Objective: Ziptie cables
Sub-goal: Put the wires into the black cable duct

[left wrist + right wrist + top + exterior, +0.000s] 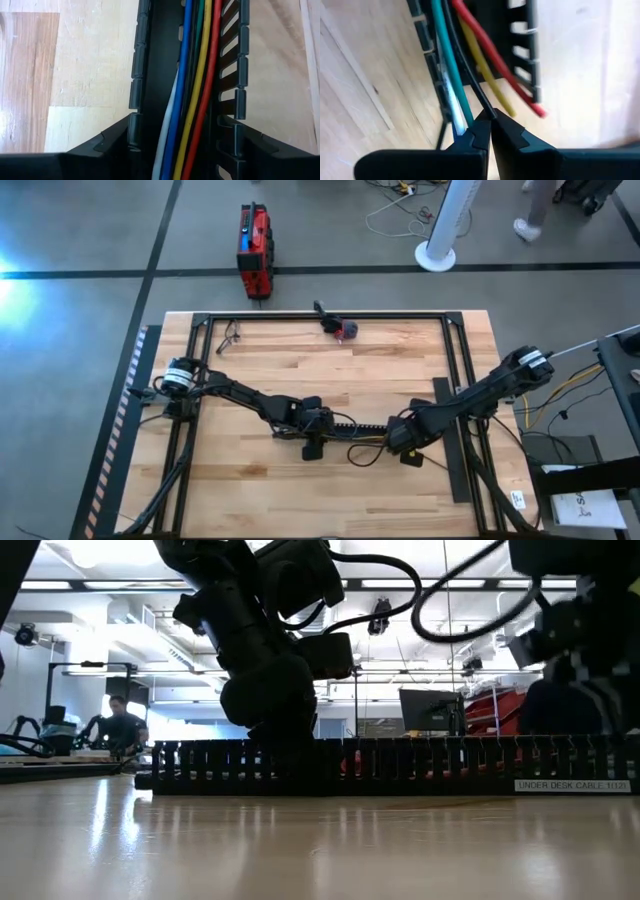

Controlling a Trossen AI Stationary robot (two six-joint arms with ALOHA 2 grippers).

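Cables (192, 100) lie inside the slotted black tray (150, 75). Right gripper (491, 122) pinches a thin black wire, apparently; left gripper's (312, 423) fingers straddle the tray, wide. No tie fastened yet.

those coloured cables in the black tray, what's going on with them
Both arms are working mid-table over a black slotted cable tray. The cables, white, blue, green, yellow and red, lie along the tray's channel. The left gripper straddles the tray with a finger on each side. The right gripper is pinched shut on a thin black wire at the end of the bundle. No zip tie is visible around the cables.
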